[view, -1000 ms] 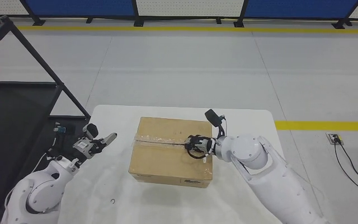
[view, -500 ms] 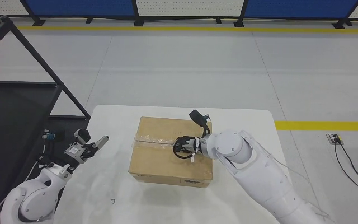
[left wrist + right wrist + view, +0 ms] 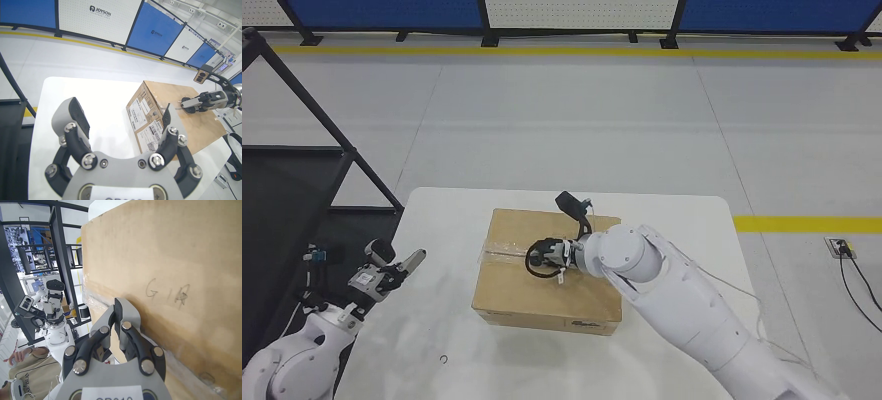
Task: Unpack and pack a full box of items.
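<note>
As the closed right end effector (image 3: 534,258) rests on the box (image 3: 512,295), the left end effector (image 3: 122,106) gapes.

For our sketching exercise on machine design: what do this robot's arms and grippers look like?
The left arm and right arm have glossy white rounded shells. The left gripper and right gripper share silver plates, black linkage bars, round silver screws, black ribbed pads and a white label.
</note>
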### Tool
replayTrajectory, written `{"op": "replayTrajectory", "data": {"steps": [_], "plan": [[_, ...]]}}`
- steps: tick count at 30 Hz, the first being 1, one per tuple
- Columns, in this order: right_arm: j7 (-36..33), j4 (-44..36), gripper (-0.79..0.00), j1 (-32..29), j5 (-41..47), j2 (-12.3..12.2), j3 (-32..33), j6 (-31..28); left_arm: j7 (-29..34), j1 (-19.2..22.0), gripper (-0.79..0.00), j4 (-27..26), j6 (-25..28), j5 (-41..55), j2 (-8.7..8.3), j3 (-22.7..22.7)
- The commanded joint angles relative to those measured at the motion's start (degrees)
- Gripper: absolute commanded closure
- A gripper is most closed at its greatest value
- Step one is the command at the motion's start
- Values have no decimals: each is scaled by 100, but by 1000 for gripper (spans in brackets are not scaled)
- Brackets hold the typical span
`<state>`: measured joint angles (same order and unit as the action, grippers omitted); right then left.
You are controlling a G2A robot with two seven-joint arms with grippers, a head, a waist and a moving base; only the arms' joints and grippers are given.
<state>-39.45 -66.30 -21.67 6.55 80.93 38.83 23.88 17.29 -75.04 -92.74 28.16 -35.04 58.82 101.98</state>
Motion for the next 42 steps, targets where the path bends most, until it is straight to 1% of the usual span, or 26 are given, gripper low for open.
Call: {"op": "replayTrajectory", "data": {"steps": [1,10,17,22,29,32,35,38,42], "plan": [[43,183,0,96,116,106,-101,-112,-29,-39,-785,4,-6,17,1,-10],[271,815,0,421,445,570,-504,-550,-131,-144,-785,35,4,138,5,-47],[419,1352,0,599,650,905,-685,-889,-166,-189,-785,113,11,190,7,-100],[364,1759,0,688,854,1118,-730,-1258,-126,-133,-785,231,0,208,7,-177],[351,2254,0,780,1047,1368,-731,-1617,-92,-17,-785,382,-20,176,8,-296],[258,2419,0,841,1054,1425,-693,-1691,-69,8,-785,419,-13,186,7,-334],[110,2509,0,886,971,1431,-641,-1699,-33,88,-785,504,-9,198,6,-383],[-8,2500,0,901,790,1391,-578,-1645,11,207,-785,595,-3,222,4,-435],[-99,2326,0,839,459,1265,-440,-1534,51,314,-785,626,26,218,-1,-483]]}}
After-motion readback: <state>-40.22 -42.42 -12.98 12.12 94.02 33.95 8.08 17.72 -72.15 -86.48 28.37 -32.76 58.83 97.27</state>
